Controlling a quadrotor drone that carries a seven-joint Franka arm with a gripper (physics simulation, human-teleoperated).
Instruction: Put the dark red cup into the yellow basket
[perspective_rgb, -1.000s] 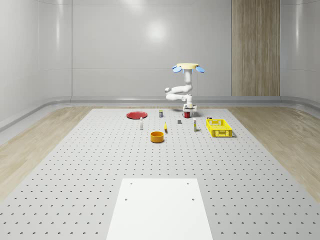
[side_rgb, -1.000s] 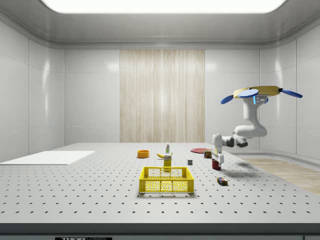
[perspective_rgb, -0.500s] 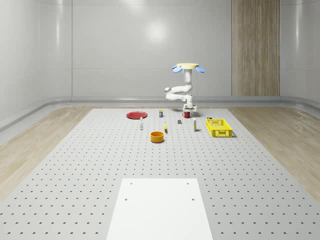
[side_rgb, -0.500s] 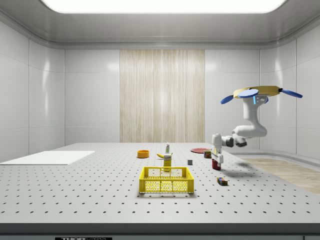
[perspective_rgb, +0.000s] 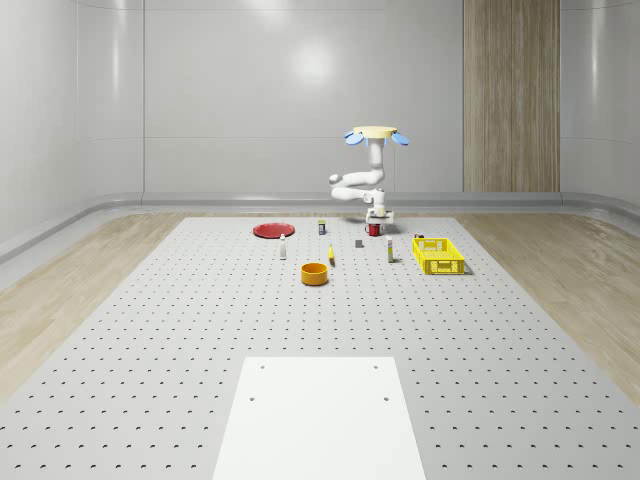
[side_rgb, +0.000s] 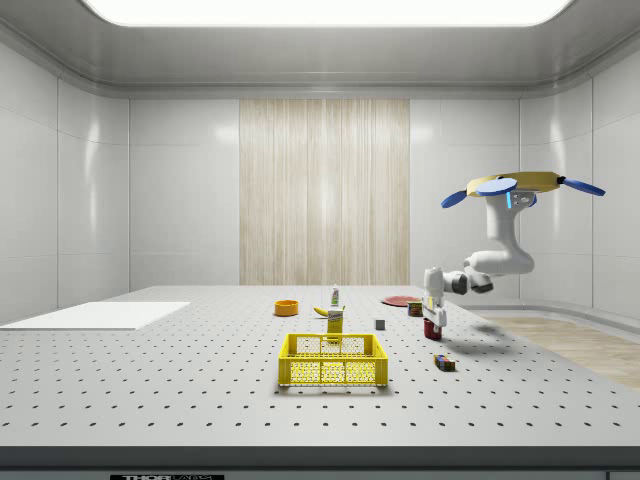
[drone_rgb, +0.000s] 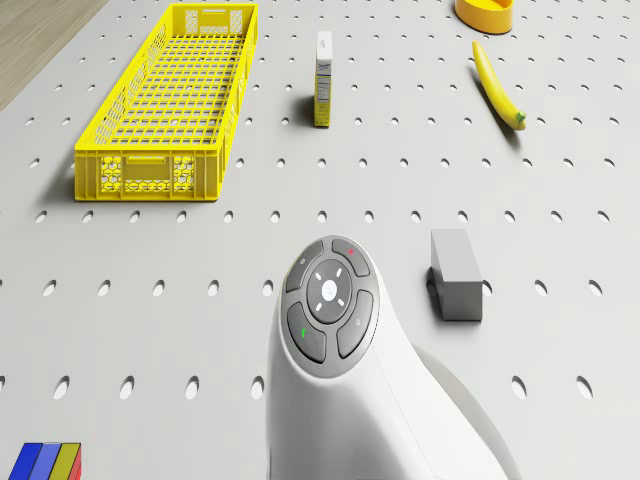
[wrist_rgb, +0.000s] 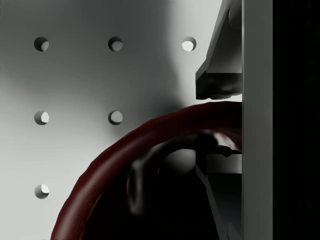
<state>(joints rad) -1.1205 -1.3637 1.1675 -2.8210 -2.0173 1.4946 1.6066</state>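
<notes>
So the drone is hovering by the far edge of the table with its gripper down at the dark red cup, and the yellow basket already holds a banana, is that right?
Not quite: the yellow basket holds nothing. The drone view shows the banana lying on the table to the right of it. The drone does hover there, gripper at the dark red cup.

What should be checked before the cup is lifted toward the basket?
1. Fingers straddle the rim: ok. In the wrist view one finger sits outside the cup rim, the other inside.
2. Fingers closed on the rim: cannot tell.
3. Cup off the table: cannot tell.
4. Drone hovers above the cup, arm reaching down: ok.
5. Basket upright and open: ok.
6. Way to the basket: a carton stands beside it, so cannot tell.
</notes>
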